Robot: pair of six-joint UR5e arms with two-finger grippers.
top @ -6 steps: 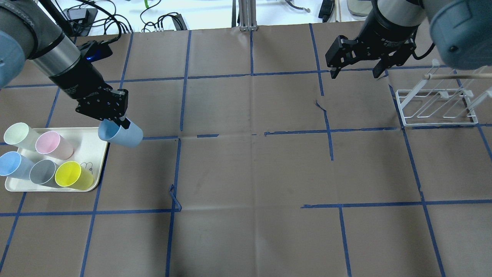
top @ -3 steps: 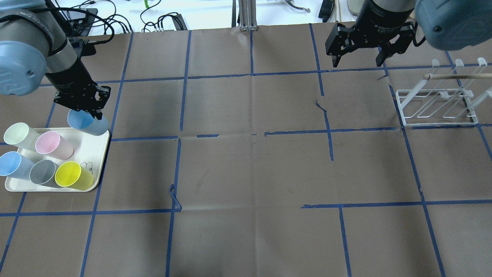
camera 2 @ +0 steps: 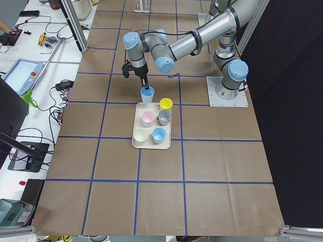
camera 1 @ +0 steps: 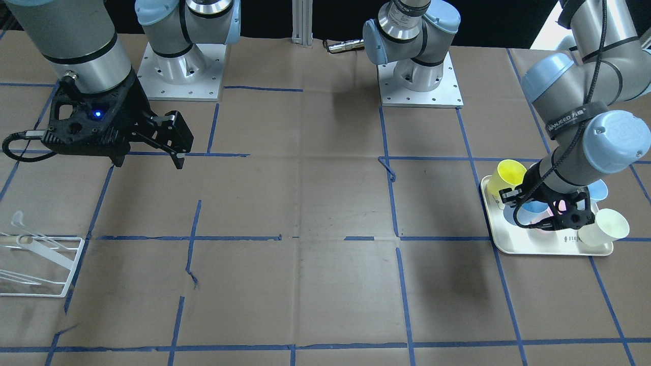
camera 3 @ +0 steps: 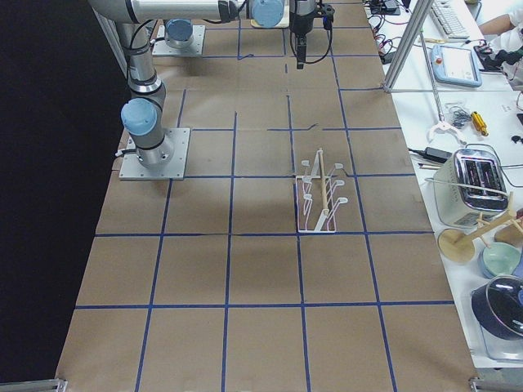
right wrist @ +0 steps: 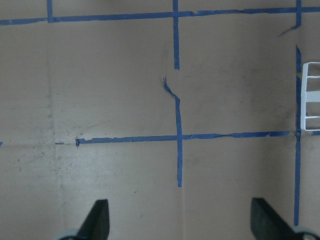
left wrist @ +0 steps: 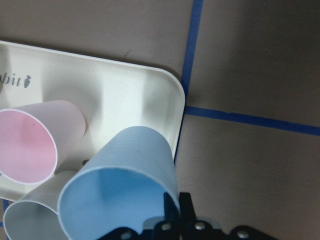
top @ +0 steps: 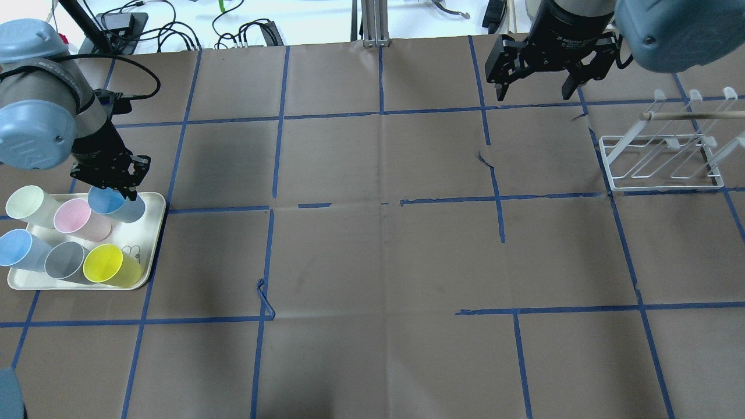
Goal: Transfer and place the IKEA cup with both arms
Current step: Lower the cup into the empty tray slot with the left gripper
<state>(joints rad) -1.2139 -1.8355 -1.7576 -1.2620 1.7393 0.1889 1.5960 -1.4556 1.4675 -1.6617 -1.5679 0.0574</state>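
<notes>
My left gripper is shut on the rim of the pale blue IKEA cup and holds it tilted over the far right corner of the cream tray. I cannot tell whether the cup touches the tray. The left wrist view shows the cup close up beside a pink cup, over the tray corner. The cup also shows in the front view and the left view. My right gripper is open and empty, hovering at the far right.
The tray holds a pale green cup, a pink cup, a twin blue cup, a grey cup and a yellow cup. A white wire rack stands at the right. Blue tape lines cross the brown table cover.
My left gripper has carried the blue cup leftward from beside the tray to over its far right corner. The right gripper has drawn back toward the far edge, still open.
</notes>
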